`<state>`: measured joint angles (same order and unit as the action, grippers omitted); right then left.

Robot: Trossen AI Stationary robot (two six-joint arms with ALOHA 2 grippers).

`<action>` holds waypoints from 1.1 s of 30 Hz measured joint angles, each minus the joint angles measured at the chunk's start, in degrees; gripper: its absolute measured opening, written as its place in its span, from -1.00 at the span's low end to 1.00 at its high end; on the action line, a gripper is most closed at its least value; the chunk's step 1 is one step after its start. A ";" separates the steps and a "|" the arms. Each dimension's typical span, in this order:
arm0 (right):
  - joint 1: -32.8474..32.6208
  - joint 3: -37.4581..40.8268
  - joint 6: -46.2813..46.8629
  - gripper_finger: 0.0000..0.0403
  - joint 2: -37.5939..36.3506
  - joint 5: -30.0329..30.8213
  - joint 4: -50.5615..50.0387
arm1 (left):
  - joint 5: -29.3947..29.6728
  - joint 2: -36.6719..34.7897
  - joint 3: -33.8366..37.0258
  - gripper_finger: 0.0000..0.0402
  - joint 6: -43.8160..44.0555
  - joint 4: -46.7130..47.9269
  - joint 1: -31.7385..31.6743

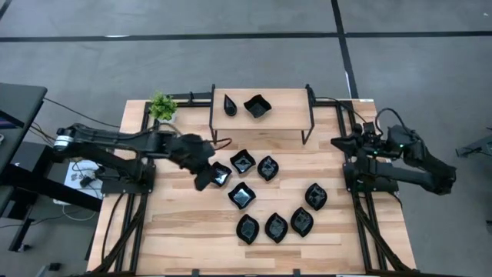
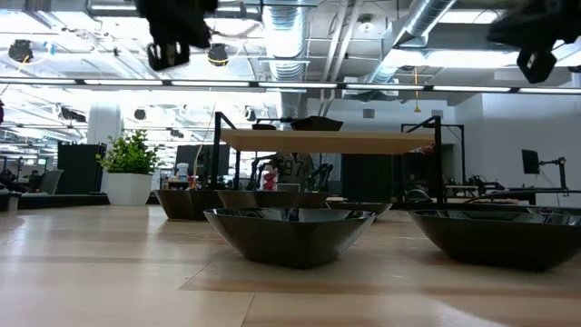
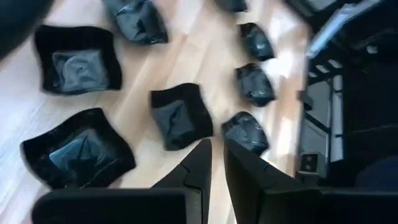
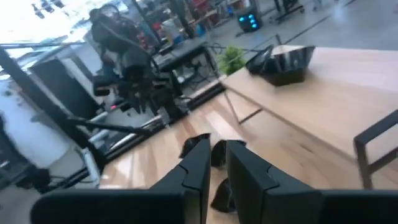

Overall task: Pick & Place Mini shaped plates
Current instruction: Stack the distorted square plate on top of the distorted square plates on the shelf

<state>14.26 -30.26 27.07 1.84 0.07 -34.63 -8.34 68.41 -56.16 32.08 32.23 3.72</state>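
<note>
Glossy black plates (image 1: 254, 192) are crowding the worktop (image 1: 177, 231), so the left hand (image 1: 206, 179), hovering nearly closed and empty, is risking nudging neighbours.

No text, label, brand, number or sign can be read in any view except a number in the room behind; the mini shaped plates (image 1: 242, 195) and the tabletop (image 1: 177, 231) carry nothing legible.

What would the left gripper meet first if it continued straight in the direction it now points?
Probably the wavy-edged square plate directly ahead of the left gripper, whose narrow gap holds nothing. Its height above the table is unclear, so it may reach bare wood just before that plate.
</note>
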 joint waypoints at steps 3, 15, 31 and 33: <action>0.10 -0.04 0.00 -0.76 -0.14 -0.05 0.57 | -0.74 2.76 0.00 -0.78 1.87 4.26 -3.96; 0.07 -0.13 -0.01 -0.76 -0.49 -0.08 0.38 | -0.92 7.24 0.06 -0.78 2.39 9.81 -13.15; 0.07 -0.13 -0.02 -0.76 -0.49 -0.06 0.42 | -0.97 6.96 10.52 -0.78 8.26 8.50 -11.99; 0.07 -0.13 -0.02 -0.76 -0.49 -0.08 0.42 | -0.99 6.96 10.58 -0.78 7.72 8.41 -11.99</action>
<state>14.33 -30.39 27.05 1.34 -0.01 -34.22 -9.32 75.37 -45.58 39.80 40.64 -8.27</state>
